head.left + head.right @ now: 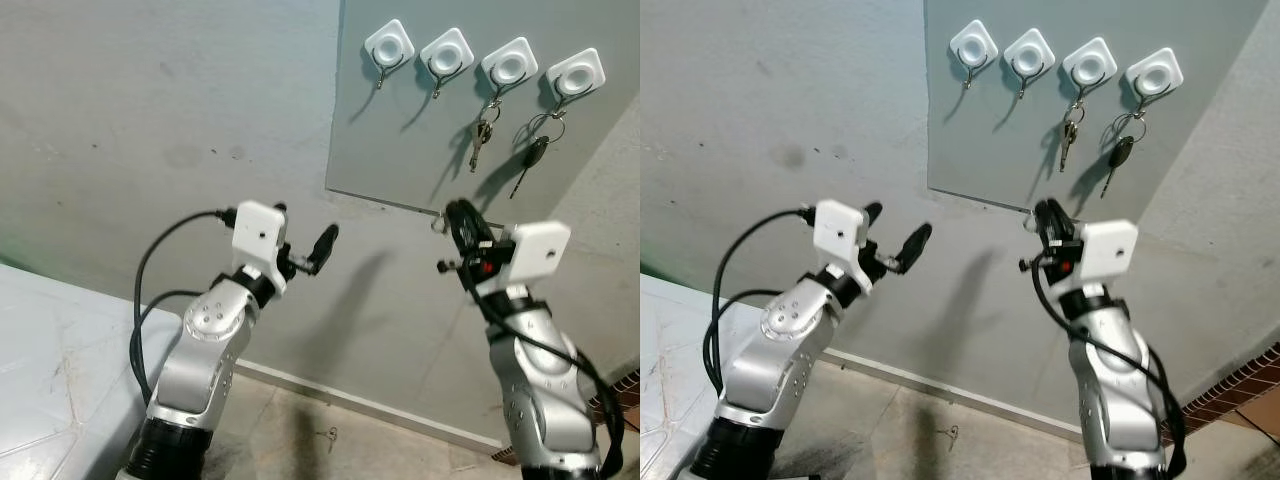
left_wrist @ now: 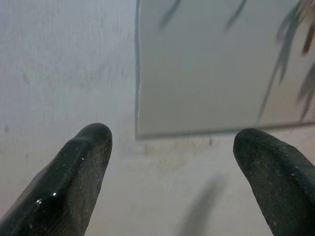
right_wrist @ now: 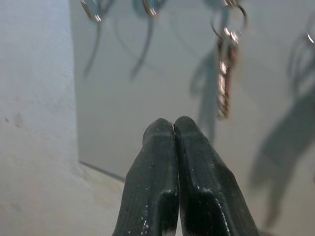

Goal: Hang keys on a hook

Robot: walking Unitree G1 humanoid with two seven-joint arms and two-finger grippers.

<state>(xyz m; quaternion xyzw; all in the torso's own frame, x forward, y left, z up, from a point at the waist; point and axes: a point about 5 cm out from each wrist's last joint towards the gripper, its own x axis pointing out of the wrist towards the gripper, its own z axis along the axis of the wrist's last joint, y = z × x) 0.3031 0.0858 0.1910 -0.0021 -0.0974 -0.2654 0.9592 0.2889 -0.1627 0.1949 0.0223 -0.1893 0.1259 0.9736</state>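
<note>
At far left, a pale surface [image 1: 40, 370] fills the lower corner, its nature unclear. Next comes the left gripper [image 1: 303, 236], raised before the grey wall [image 1: 150, 120], below and to the left of the board's lower left corner; its two black fingers [image 2: 74, 182] stand spread apart with nothing between them. A black cable [image 1: 150, 270] loops from its white wrist housing down beside the silver arm.

A grey board [image 1: 400, 140] is fixed to the wall, carrying four white square hooks along its top edge. From left: the first hook [image 1: 388, 46] and the second hook [image 1: 446, 52] are bare. The third hook [image 1: 509, 66] carries a silver key [image 1: 481, 140] on a ring, hanging straight down against the board. The fourth hook [image 1: 576, 72], nearest the board's right edge, carries a black-headed key [image 1: 534, 156] on a ring, hanging slightly aslant.

The right gripper [image 1: 458, 217] is raised just under the board's lower edge, below the third hook and apart from the keys; its fingers [image 3: 197, 191] are pressed together, tips touching, and hold a key ring that sticks out to the left. In the right wrist view the silver key hangs beyond the fingertips.

On the floor [image 1: 380, 445] near the wall's base lies a small dark item [image 1: 327, 434], too small to identify.
</note>
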